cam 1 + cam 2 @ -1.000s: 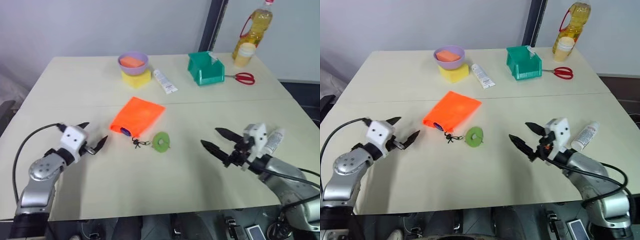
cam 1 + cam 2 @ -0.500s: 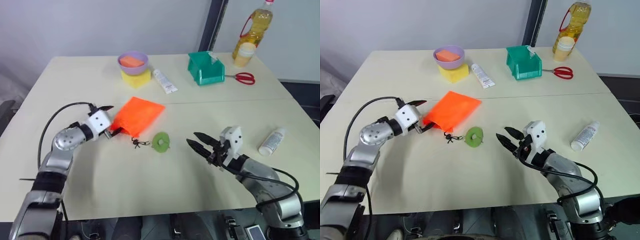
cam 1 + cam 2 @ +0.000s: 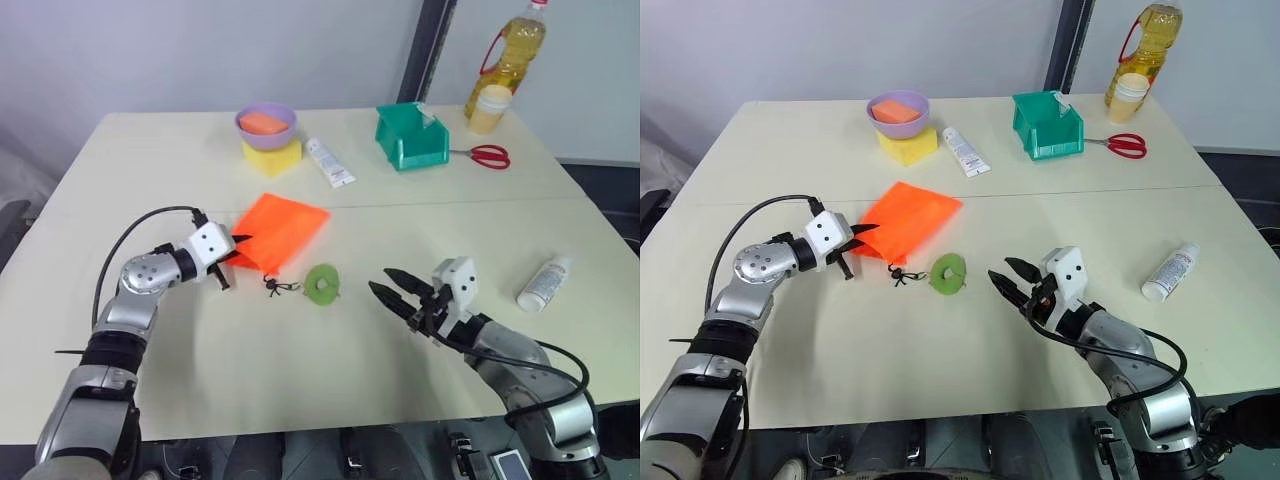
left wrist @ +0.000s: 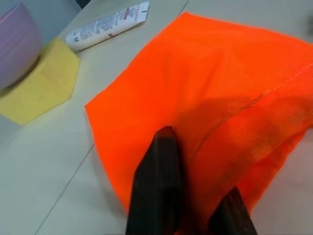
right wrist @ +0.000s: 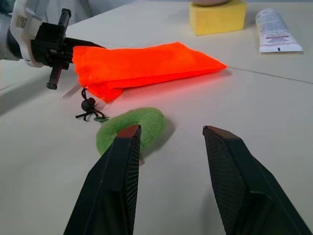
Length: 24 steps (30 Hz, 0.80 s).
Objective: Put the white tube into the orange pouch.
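Left gripper (image 3: pixel 232 250) at the near left corner of the orange pouch (image 3: pixel 277 229), fingers (image 4: pixel 161 181) clamped on the fabric edge at the mouth; inside of pouch hidden behind a raised fold in the left wrist view. Blue-purple toggle not made out, covered by the gripper. Black cord (image 3: pixel 279 287) trails from the mouth to the green disc (image 3: pixel 321 283), lying flat just beside the pouch.

Right gripper (image 3: pixel 397 291) low over the table (image 3: pixel 300 370), right of the green disc, fingers (image 5: pixel 120 186) apart, nothing between them; not touching the tabletop.

White tube (image 3: pixel 543 284) lying on its side near the right table edge, well apart from pouch and both grippers. Label print too small to read.

At the far side: purple bowl (image 3: pixel 266 124) on a yellow sponge (image 3: pixel 272 155), orange block inside partly hidden by the rim; flat squeeze tube (image 3: pixel 329 162); green bin (image 3: pixel 410 137), contents hidden; red scissors (image 3: pixel 484 155); oil bottle (image 3: pixel 508 57), top cut off by the frame, cup (image 3: pixel 490 108) in front.
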Available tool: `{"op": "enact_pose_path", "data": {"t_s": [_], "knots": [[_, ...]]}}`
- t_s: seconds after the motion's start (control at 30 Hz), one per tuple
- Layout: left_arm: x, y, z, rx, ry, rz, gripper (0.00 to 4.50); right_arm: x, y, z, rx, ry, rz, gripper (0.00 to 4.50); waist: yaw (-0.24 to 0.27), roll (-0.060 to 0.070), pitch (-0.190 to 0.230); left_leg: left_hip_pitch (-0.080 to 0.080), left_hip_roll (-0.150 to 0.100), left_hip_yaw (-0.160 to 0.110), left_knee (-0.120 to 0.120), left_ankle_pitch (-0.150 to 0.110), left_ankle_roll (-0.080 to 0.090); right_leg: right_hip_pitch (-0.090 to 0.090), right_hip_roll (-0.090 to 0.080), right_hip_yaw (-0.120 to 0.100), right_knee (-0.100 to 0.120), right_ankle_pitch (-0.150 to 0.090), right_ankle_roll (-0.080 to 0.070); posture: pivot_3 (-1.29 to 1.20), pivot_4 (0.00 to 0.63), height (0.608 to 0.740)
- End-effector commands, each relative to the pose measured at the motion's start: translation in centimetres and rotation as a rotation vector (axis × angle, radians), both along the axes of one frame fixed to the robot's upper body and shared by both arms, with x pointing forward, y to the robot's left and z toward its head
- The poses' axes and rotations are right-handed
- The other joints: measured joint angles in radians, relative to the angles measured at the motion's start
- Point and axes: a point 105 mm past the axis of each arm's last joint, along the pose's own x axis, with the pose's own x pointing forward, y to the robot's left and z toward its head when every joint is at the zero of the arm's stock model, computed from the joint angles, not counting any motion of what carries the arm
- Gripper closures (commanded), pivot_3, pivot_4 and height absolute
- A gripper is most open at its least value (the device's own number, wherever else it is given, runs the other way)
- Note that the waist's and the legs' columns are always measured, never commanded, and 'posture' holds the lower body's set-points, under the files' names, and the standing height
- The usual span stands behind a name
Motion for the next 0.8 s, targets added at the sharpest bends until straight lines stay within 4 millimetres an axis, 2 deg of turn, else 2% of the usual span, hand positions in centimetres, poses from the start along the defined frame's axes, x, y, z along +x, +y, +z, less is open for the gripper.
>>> {"op": "enact_pose_path", "data": {"t_s": [0.03,0.2,0.33,0.43,0.47,0.53,0.63,0.7,0.8], "knots": [[0.3,-0.9,3.2,-0.119,0.001,-0.019,4.46,0.4,-0.6,1.5,-0.012,-0.051,-0.036,2.44,0.000,0.000,0.000,0.000,0.000,0.000,0.000,0.000,0.000,0.000,0.000,0.000,0.000,0.000,0.000,0.00,0.150,0.731],[-0.7,-2.5,5.5,-0.279,0.121,-0.048,4.46,0.8,-1.6,2.2,-0.059,-0.076,-0.055,2.44,-0.001,0.000,0.000,0.000,0.000,0.000,0.001,0.000,0.000,0.000,0.000,0.000,0.000,0.000,0.000,0.00,0.150,0.731],[-1.7,-4.4,6.8,-0.358,0.203,-0.086,4.46,1.3,-4.2,2.6,-0.096,-0.080,-0.127,2.44,-0.001,0.000,0.000,0.000,0.000,-0.001,0.001,0.000,0.000,0.000,0.000,0.000,0.001,0.000,0.000,0.00,0.150,0.731],[-2.0,-5.5,7.6,-0.395,0.235,-0.094,4.50,1.5,-7.1,2.9,-0.124,-0.073,-0.235,1.68,0.000,0.000,0.000,0.000,-0.001,-0.001,0.001,0.000,0.000,0.000,0.000,0.000,0.001,0.000,0.000,0.00,0.150,0.731],[-2.1,-5.8,7.9,-0.407,0.241,-0.096,4.50,1.4,-8.0,3.2,-0.124,-0.074,-0.261,1.08,0.001,0.000,0.000,0.000,-0.001,-0.001,0.001,0.000,0.000,0.000,0.000,0.000,0.001,0.000,0.000,0.00,0.150,0.731],[-2.0,-6.5,8.7,-0.455,0.251,-0.098,4.50,1.7,-10.8,3.7,-0.129,-0.069,-0.391,0.14,0.001,0.000,0.000,0.000,-0.001,-0.002,0.001,0.000,0.000,0.000,0.000,0.000,0.001,0.000,0.000,0.00,0.150,0.731],[-1.7,-8.1,10.0,-0.534,0.263,-0.099,4.50,1.7,-15.1,3.7,-0.177,-0.048,-0.597,0.06,0.001,0.000,0.000,0.000,-0.002,-0.002,0.001,0.000,0.000,0.000,0.000,0.000,0.001,0.000,0.000,0.00,0.150,0.731],[-1.5,-9.3,10.8,-0.581,0.265,-0.105,4.50,1.5,-17.2,3.4,-0.174,-0.020,-0.719,0.06,0.000,0.000,0.000,0.000,-0.002,-0.002,0.001,0.000,0.000,0.000,0.000,0.000,0.001,0.000,0.000,0.00,0.150,0.731],[-1.5,-10.0,11.4,-0.615,0.267,-0.111,4.50,0.9,-18.9,2.7,-0.177,0.021,-0.840,0.06,-0.003,0.000,0.000,0.000,-0.002,-0.003,0.001,0.000,0.000,0.000,0.000,0.001,0.001,0.000,0.000,0.00,0.150,0.731]]}}
